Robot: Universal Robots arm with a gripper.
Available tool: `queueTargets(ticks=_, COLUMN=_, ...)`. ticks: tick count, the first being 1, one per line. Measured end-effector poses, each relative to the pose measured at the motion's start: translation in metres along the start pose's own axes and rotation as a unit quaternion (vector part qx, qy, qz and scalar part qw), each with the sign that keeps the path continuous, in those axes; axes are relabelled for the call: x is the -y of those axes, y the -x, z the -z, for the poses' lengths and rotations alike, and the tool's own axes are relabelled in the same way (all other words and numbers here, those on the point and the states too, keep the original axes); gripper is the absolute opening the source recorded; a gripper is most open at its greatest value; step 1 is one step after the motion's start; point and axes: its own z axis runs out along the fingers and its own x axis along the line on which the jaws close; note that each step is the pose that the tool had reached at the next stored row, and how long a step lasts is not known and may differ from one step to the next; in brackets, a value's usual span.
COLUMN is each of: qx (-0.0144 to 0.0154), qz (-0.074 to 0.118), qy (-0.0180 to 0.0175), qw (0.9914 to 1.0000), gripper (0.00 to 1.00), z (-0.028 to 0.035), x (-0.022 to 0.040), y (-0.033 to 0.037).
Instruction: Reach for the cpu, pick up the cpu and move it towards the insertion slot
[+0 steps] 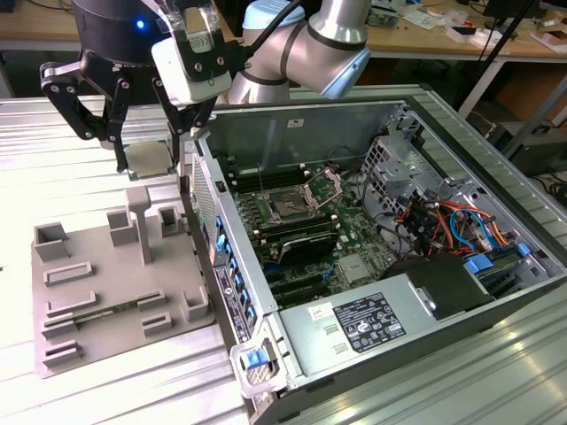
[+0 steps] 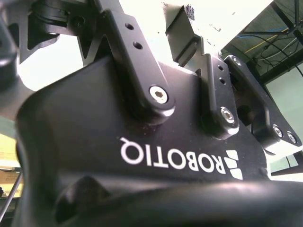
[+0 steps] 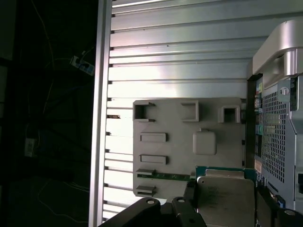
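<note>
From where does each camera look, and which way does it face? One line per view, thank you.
Exterior view: off the arm, raised, looking down on the grey tray and the open computer case; the arm and the gripper show.
First wrist view: on the wrist, looking along the gripper down to the tray; the gripper holds the cpu.
Second wrist view: on the wrist, close against the gripper's black body and links.
Shared: exterior and first wrist views both show cpu, tray and case.

The cpu (image 1: 147, 159) is showing a dull silvery metal top; the tray (image 1: 97, 266) is looking matt grey plastic, the table (image 1: 53, 150) gleaming ribbed metal.
</note>
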Motion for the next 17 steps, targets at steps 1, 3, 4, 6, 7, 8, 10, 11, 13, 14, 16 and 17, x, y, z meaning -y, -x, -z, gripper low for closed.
queueTargets(ticks=1, qx=0.0, qz=0.0, qy=0.0, qw=1.0, gripper=0.55, z=0.0, x=0.0, y=0.0003)
queueTargets(ticks=3, qx=0.0, qz=0.0, qy=0.0, qw=1.0, gripper=0.55, z=0.0, x=0.0, y=0.0009)
queueTargets(ticks=4, qx=0.0, qz=0.0, qy=0.0, qw=1.0, gripper=0.55, z=-0.0001, x=0.0001, y=0.0013)
queueTargets(ticks=6, qx=0.0, qz=0.0, qy=0.0, qw=1.0, gripper=0.55, z=0.0, x=0.0001, y=0.0019)
queueTargets(ticks=7, qx=0.0, qz=0.0, qy=0.0, qw=1.0, gripper=0.55, z=0.0, x=0.0001, y=0.0021)
queueTargets(ticks=8, qx=0.0, qz=0.0, qy=-0.0001, qw=1.0, gripper=0.55, z=0.0, x=0.0001, y=0.0023)
queueTargets(ticks=10, qx=0.0, qz=0.0, qy=0.0, qw=1.0, gripper=0.55, z=0.0, x=0.0001, y=0.0028)
queueTargets(ticks=11, qx=0.0, qz=0.0, qy=0.0, qw=1.0, gripper=0.55, z=0.0, x=0.0002, y=0.003)
queueTargets(ticks=13, qx=0.0, qz=0.0, qy=-0.0001, qw=1.0, gripper=0.55, z=0.0, x=0.0002, y=0.0033)
queueTargets(ticks=14, qx=0.0, qz=0.0, qy=0.0, qw=1.0, gripper=0.55, z=0.0, x=0.0002, y=0.0034)
queueTargets(ticks=16, qx=0.0, qz=0.0, qy=0.0, qw=1.0, gripper=0.55, z=-0.0001, x=0.0002, y=0.0039)
queueTargets(ticks=17, qx=0.0, qz=0.0, qy=0.0, qw=1.0, gripper=0.55, z=-0.0001, x=0.0002, y=0.0041)
